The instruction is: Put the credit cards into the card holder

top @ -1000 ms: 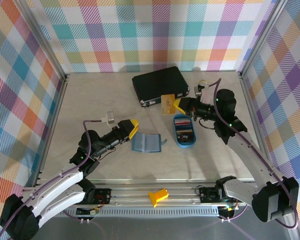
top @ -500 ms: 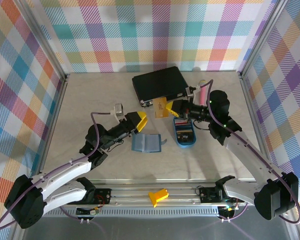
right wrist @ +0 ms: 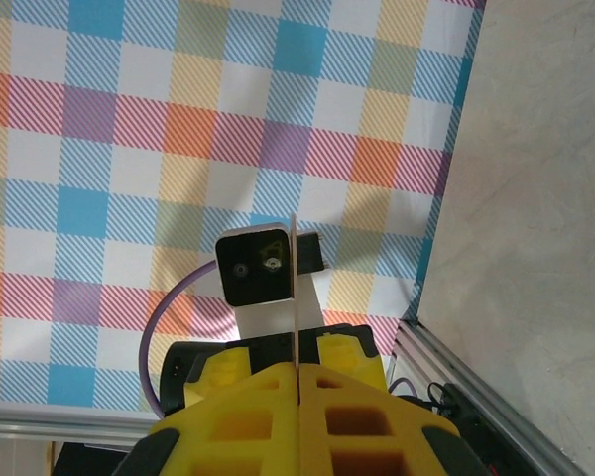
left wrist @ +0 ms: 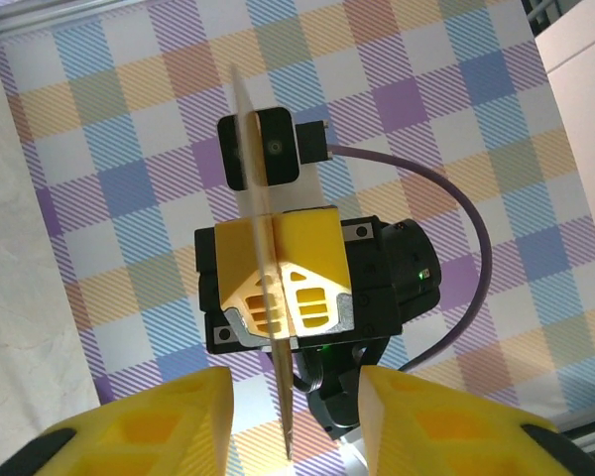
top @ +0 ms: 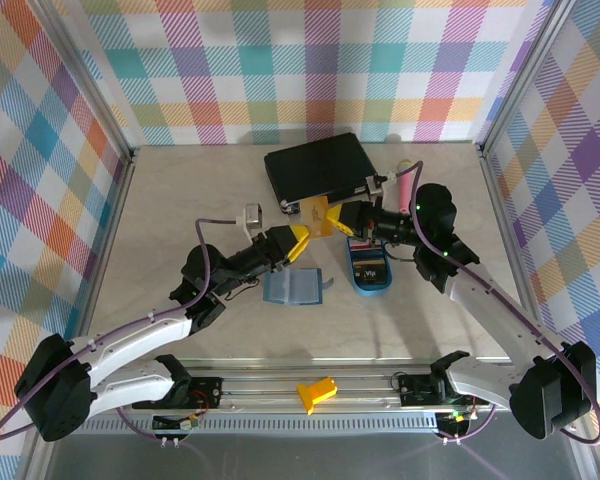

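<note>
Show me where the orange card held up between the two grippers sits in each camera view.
Top external: orange card above centre, just below the black case.
Left wrist: edge-on, a thin slanted strip running down the middle.
Right wrist: edge-on, a thin vertical line at centre.
Shared landmark: the yellow-fingered right gripper clamped on the card, seen in all three views.
</note>
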